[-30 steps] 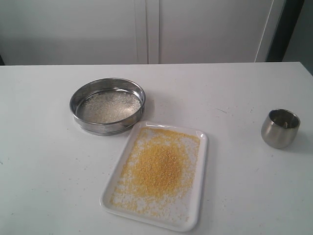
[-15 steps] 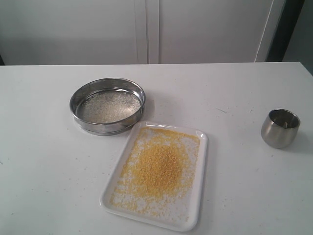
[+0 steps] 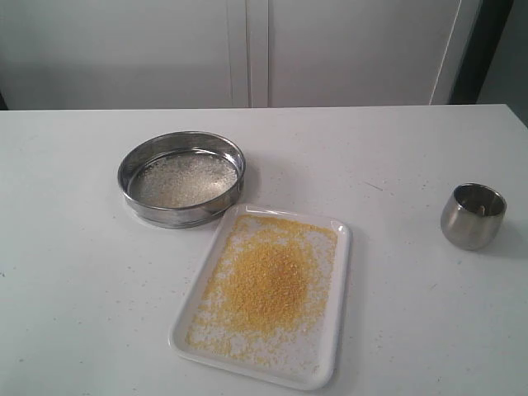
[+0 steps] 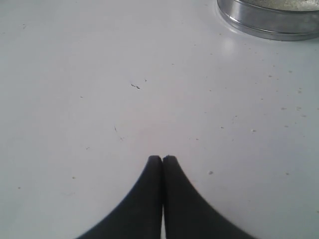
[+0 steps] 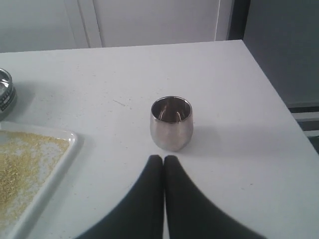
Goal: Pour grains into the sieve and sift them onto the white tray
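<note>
Down at my left pincer (image 4: 162,158) the two tips are pressed flat together on nothing, hanging over bare white table (image 4: 99,99) with the sieve (image 4: 269,25) off at the edge of that wrist view. Same deal with my right pincer (image 5: 163,158): squeezed closed, empty, and pointed at the little steel cup (image 5: 171,123) just beyond it. The cup stands upright, mouth up, and I can't see any grain inside.

What changed in the last second? Honestly just my right pincer, which turned and rose a little. Sieve, cup and white tray (image 3: 343,272) sit exactly where they were, and neither arm shows in the exterior view. My read is the job's basically wrapped up. The yellow granules (image 3: 268,280) are heaped in the middle of the tray and thin out toward its rim, while the whitish grains (image 3: 186,177) are left lying on the sieve's mesh. So the fines went through and the rice-like stuff got held back.

Orientation-wise, the tray's long axis runs from the near table edge away toward the back, with the far end skewed a bit to the right. Its far left corner is just beside the sieve wall; touching or not, I can't tell. The cup is well apart, out on the right.
</note>
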Robot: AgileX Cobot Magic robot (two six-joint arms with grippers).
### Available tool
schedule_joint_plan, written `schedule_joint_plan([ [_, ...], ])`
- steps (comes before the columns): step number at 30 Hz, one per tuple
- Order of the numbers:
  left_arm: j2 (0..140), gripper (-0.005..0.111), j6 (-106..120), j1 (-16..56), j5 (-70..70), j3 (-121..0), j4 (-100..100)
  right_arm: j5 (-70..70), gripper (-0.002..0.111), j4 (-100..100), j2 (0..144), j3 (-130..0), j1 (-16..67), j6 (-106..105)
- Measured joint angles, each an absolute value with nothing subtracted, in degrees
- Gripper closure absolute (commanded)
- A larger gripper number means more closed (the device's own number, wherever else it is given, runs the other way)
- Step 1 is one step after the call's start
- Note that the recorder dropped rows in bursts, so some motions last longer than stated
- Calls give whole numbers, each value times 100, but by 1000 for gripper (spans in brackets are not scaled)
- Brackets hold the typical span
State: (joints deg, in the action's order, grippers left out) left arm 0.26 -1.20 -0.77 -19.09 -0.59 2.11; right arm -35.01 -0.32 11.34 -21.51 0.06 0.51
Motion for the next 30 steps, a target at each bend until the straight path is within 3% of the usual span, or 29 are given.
schedule_joint_plan([
  [7,26,107,-120,-77,-1909,-59,211,-3284,108,-43,869,-2011,6,-61],
  [12,26,107,-120,-77,-1909,-59,211,-2985,108,-43,94,-1252,6,-61],
  [21,26,107,-120,-77,-1909,-59,211,-2284,108,0,35,-118,6,0],
  [30,26,107,-120,-77,-1909,-59,211,-2086,108,0,35,-29,6,0],
])
